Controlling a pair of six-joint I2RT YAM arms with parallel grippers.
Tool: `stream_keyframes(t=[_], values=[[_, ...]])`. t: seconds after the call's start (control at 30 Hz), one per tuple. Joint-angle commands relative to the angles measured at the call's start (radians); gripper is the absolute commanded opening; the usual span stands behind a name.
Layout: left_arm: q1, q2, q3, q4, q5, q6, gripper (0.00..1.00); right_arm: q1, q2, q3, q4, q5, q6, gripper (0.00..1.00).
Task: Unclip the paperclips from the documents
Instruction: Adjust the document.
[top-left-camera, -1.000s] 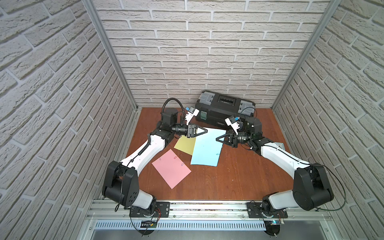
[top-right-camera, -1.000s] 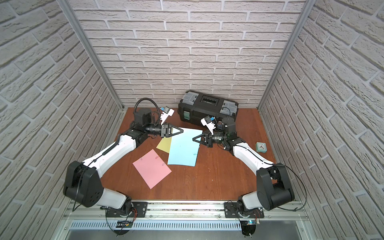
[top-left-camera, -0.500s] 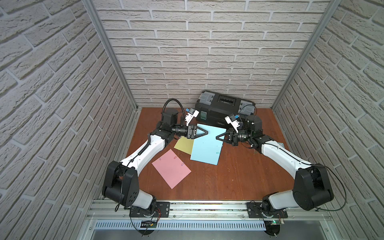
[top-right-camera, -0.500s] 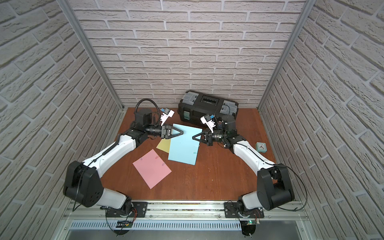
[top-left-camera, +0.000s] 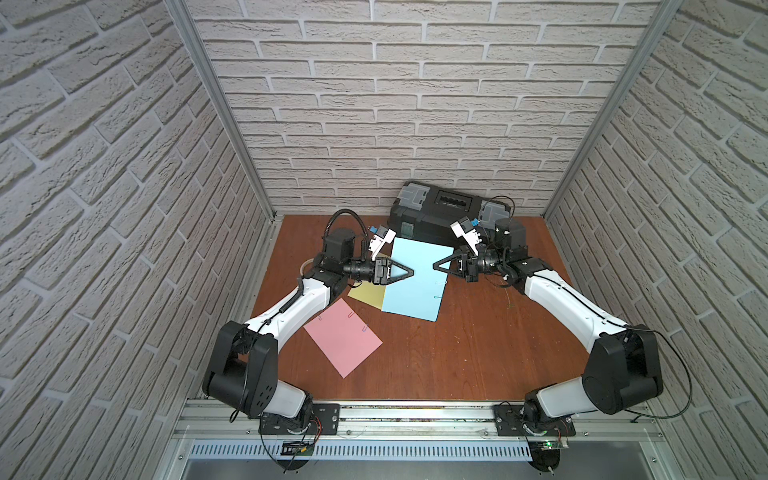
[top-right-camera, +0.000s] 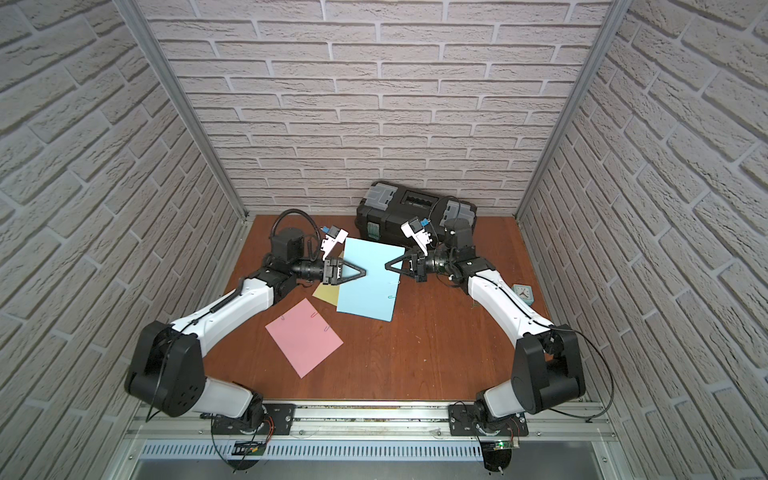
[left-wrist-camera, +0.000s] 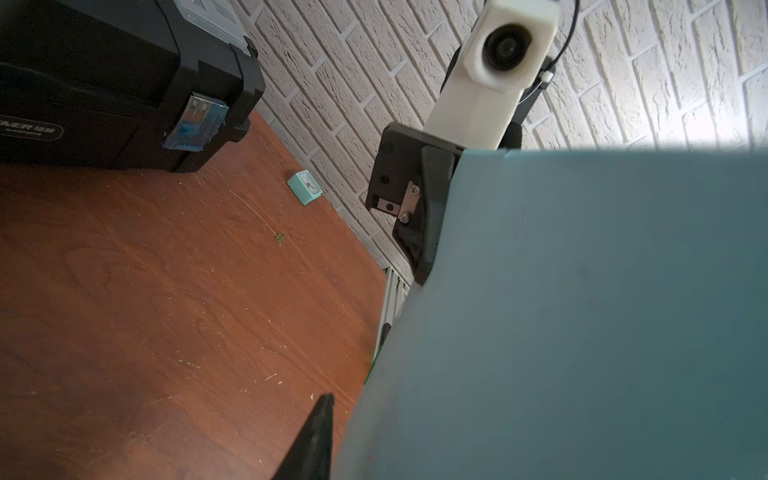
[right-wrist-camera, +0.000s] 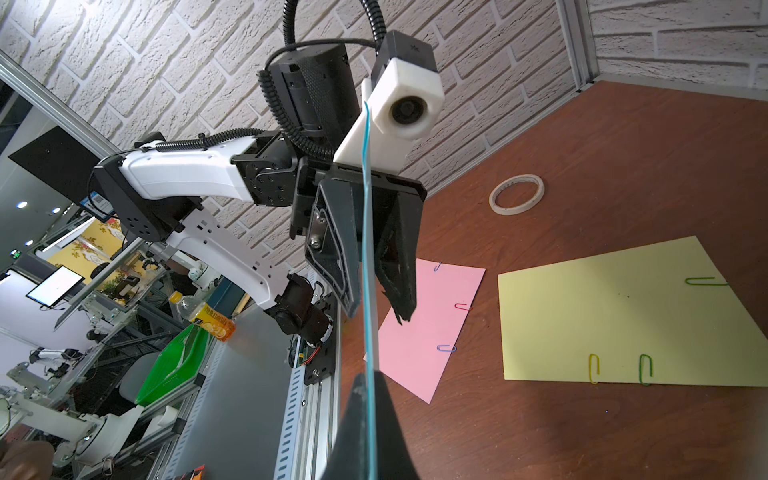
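Observation:
The light blue document (top-left-camera: 415, 282) hangs above the table, and my right gripper (top-left-camera: 435, 264) is shut on its right edge; it shows edge-on (right-wrist-camera: 368, 376) between the pads. My left gripper (top-left-camera: 410, 272) stands open at the sheet's left side, one finger on each face (right-wrist-camera: 351, 291). Two paperclips (top-left-camera: 437, 296) sit on the sheet's lower right edge. The pink document (right-wrist-camera: 428, 328) lies flat with three clips, one of them blue (right-wrist-camera: 446, 348). Beside it the yellow document (right-wrist-camera: 615, 316) also carries three clips, two of them green (right-wrist-camera: 645, 369). A loose green paperclip (left-wrist-camera: 279, 237) lies on the table.
A black toolbox (top-left-camera: 440, 212) stands against the back wall. A small teal clock (top-right-camera: 523, 292) sits near the right wall. A clear tape roll (right-wrist-camera: 516, 194) lies at the left behind the sheets. Brick walls close in three sides, and a metal rail (top-left-camera: 415, 419) runs along the front.
My left gripper was shut on the blue sheet and now has its jaws apart. The right gripper has lifted the sheet slightly toward the back.

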Motion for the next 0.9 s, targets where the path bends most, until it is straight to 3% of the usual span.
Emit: stream_keyframes(t=[0.0,0.13,0.23,0.57,0.87], values=[[0.006,-0.022,-0.009,0.136,0.009,-0.045,0.26,-0.001,0.008,0.030,-0.048,-0.028,-0.044,0.03],[0.006,-0.011,-0.006,0.153,0.012,-0.058,0.14,0.000,0.004,0.035,-0.076,-0.021,-0.062,0.03],[0.001,-0.005,-0.004,0.152,0.015,-0.059,0.11,-0.001,0.001,0.035,-0.068,-0.017,-0.054,0.03],[-0.007,0.001,-0.007,0.115,0.029,-0.043,0.27,-0.004,0.011,0.047,-0.033,-0.015,-0.030,0.03],[-0.007,0.000,-0.024,0.087,0.029,-0.018,0.25,-0.008,0.012,0.061,-0.036,-0.017,-0.029,0.03]])
